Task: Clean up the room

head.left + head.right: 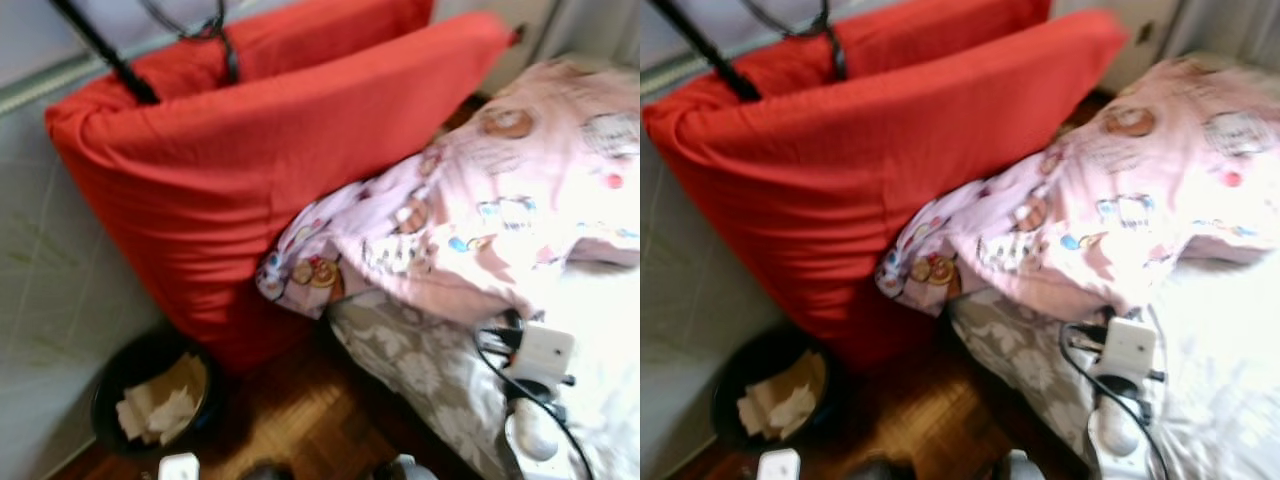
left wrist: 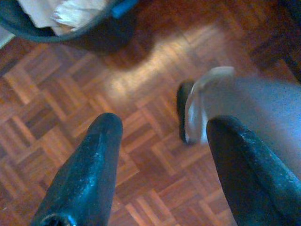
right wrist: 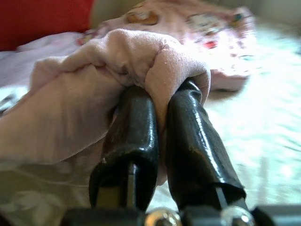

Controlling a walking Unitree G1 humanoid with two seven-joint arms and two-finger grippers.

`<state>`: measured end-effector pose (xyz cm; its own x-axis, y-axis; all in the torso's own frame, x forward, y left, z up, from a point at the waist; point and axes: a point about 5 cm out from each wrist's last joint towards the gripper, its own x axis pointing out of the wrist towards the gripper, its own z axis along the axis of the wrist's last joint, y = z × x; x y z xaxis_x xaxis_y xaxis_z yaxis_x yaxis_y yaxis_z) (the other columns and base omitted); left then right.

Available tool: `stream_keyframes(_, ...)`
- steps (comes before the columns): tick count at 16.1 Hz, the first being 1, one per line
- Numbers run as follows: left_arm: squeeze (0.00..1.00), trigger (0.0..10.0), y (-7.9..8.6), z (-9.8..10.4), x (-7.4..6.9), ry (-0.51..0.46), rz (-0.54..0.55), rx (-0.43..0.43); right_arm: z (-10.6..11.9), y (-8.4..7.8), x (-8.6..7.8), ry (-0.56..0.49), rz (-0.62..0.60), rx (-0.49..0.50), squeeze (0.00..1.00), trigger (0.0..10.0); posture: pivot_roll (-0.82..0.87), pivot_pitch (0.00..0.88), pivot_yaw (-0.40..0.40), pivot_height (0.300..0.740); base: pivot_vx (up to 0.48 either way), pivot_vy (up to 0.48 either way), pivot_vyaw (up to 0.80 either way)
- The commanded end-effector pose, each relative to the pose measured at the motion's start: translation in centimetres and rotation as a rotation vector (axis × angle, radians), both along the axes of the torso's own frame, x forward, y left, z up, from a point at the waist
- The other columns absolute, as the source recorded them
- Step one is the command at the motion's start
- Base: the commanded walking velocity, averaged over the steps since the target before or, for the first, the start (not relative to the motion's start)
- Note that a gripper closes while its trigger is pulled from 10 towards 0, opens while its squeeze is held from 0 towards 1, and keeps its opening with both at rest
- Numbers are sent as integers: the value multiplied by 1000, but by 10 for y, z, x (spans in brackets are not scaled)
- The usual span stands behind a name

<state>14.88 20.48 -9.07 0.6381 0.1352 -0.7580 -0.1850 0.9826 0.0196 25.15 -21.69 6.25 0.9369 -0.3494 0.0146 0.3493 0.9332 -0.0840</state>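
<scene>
— What's it busy with now?

— The right pincer (image 3: 157,101) has its two black fingers pinched shut on a bunched pale pink cloth (image 3: 94,103), held up over the bed (image 1: 600,330). I'd say it's in the middle of spreading the pink patterned duvet on the bed, holding it by its edge.

— And the other arm?

— The left pincer (image 2: 162,155) hangs low over the brown parquet floor (image 2: 61,94), fingers spread apart, holding nothing. A grey and black foot-like shape (image 2: 197,108) sits on the floor just past it; I can't tell what it is.

— So what comes next?

— My guess is it pulls that cloth out flat over the bed. It'll have to keep its grip while it pulls.

— What else is around?

— A big red cushion-like mattress (image 1: 250,170) leans on the far left wall, with black cables (image 1: 215,35) draped over its top. The pink patterned duvet (image 1: 500,190) is rumpled across the bed, right of it. Near left on the floor is a dark round bin with crumpled paper (image 1: 155,395).

— Anything in the way?

— The right pincer's own white housing with black cords (image 1: 540,350) is held over the near edge of the bed. Those cords could snag if the cloth gets dragged across them.
</scene>
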Motion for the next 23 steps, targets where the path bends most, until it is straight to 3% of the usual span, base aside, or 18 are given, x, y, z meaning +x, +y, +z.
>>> stream_keyframes(1, 0, 10000, 8, -1, -5, 22, 2, 22, -3, 4, -3, 1, 3, 10, 0, 10000, -88, 199, 27, 723, -289, 0, 0)
stream_keyframes(11, 0, 10000, 5, 1, 0, -10, -1, 27, 0, 5, -3, -11, 1, -7, 0, 10000, -88, 202, 27, 723, -291, 0, 0)
stream_keyframes(16, 0, 10000, 4, 1, 0, -10, -4, 31, -2, 2, -5, 8, -15, -16, 0, 10000, -91, 206, 27, 723, 0, 0, 0)
stream_keyframes(21, 0, 10000, 4, 2, 0, -16, -8, 35, -16, -8, -11, 102, -85, -5, 0, 10000, -91, 209, 26, 723, 0, 0, 0)
stream_keyframes(23, 0, 10000, 3, 3, 2, -25, -9, 36, -40, -11, -17, 245, -100, 32, 0, 10000, -91, 212, 25, 723, 0, 0, 0)
